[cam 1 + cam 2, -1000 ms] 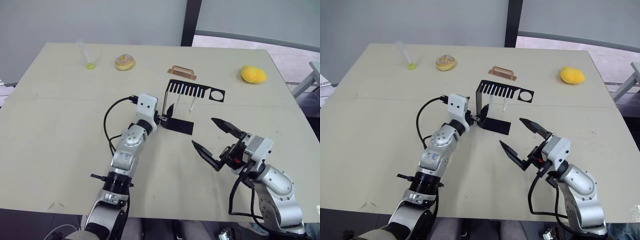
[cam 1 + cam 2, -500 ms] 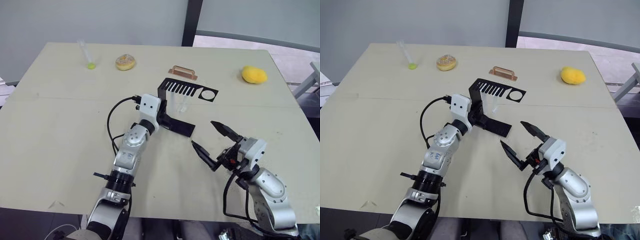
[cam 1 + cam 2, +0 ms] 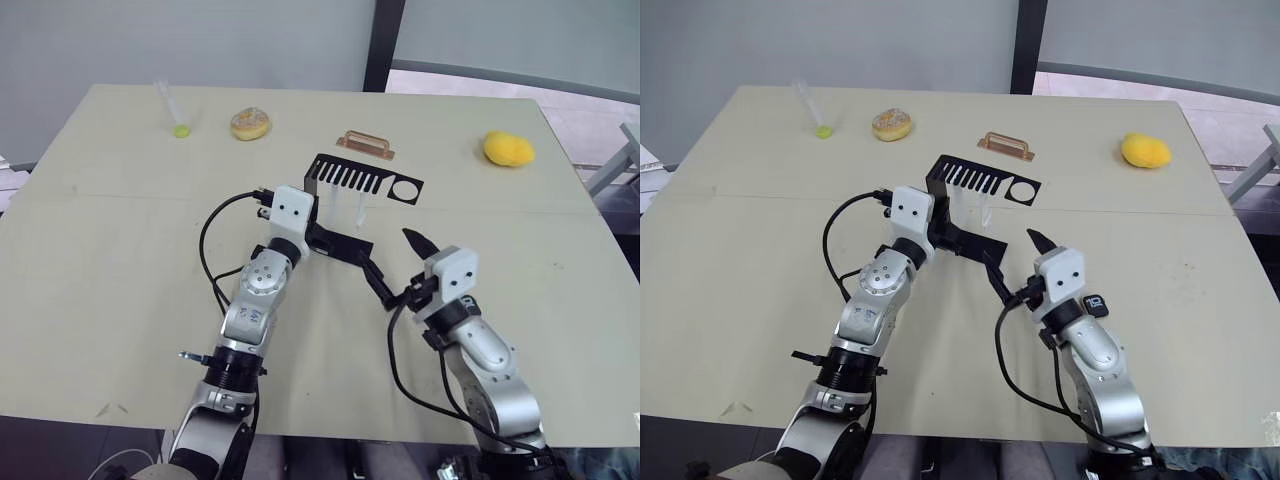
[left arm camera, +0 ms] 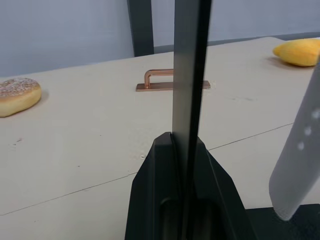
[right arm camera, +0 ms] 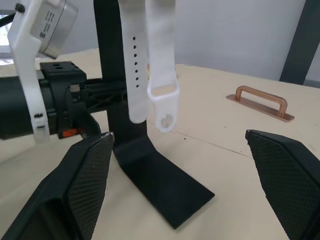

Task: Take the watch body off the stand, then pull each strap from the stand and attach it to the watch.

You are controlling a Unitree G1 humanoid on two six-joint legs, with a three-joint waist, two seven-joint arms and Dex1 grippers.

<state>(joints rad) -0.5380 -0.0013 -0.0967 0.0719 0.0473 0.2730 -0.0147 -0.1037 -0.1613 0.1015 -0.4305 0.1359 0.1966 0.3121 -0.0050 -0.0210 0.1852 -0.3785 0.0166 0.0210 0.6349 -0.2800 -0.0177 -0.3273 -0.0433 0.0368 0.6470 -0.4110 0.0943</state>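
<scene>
Here, black bent stand [image 3: 340,205], white straps [image 5: 150,55] hanging

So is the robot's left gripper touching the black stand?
Touching. In the left wrist view the left gripper is shut on the stand's upright.

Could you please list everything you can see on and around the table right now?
Table: one, beige, under everything.
Stand: one, black, table centre, its upright clamped by the left gripper.
Straps: two, white, hanging from the stand's top arm.
Handle: one, copper, behind the stand.
Donut: one, tan, far side, left of the handle.
Tube: one, clear with a green end, far left.
Yellow lump: one, far right.
Left gripper: black fingers shut on the stand's upright.
Right gripper: black fingers open, at the stand's foot, facing the straps.
</scene>
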